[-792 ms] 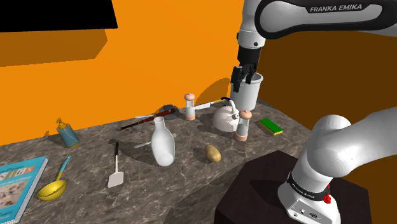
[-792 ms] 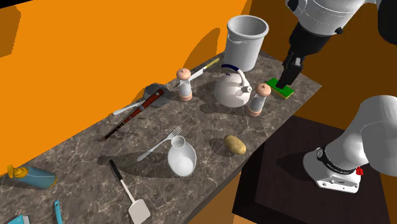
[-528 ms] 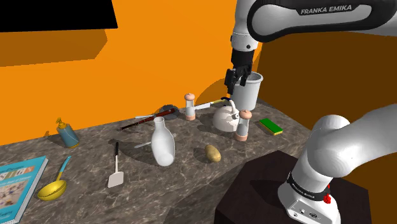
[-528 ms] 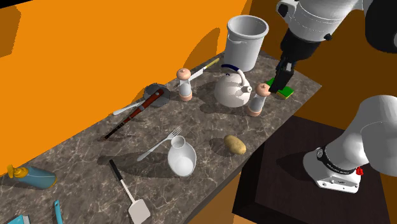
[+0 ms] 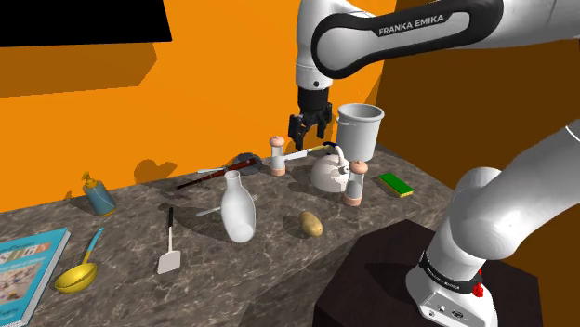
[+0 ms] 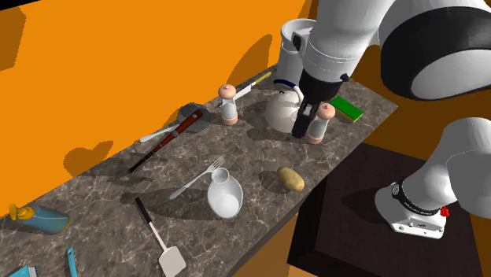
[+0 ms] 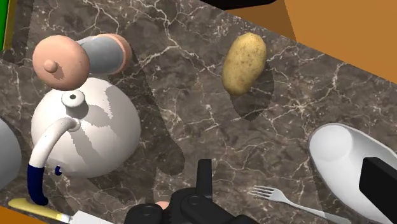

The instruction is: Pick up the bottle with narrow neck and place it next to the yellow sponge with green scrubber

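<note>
A long worktop (image 5: pixel 130 232) of dark, white-veined stone runs along an orange wall. The white robot arm (image 5: pixel 520 200) with dark joints reaches over it from the stand at one end. At the back corner of that end stands a tall white pot (image 5: pixel 359 130) with a flared rim.

The white narrow-necked bottle (image 5: pixel 238 212) stands upright about midway along the worktop, nearer the front edge than the back, with nothing gripping it. A round white kettle (image 5: pixel 328 174) with an arched white-and-blue handle sits between the bottle and the pot, toward the back edge.

The black pincer (image 5: pixel 305 137) hangs in the air over the kettle's part of the worktop, well apart from the bottle. Its fingers stand apart and hold nothing.

A white mill with a pinkish cap (image 5: pixel 355 183) stands just beside the kettle toward the front edge. A second mill of the same kind (image 5: pixel 277 155) stands near the back edge.

The flat green-topped sponge with a yellow side (image 5: pixel 396 184) lies by the front corner at the stand's end, near the first mill and well apart from the bottle. A brown potato (image 5: pixel 310 223) lies near the front edge, between the bottle and the sponge. A thin grey fork (image 6: pixel 197 179) lies just beside the bottle on its back-edge side.
</note>
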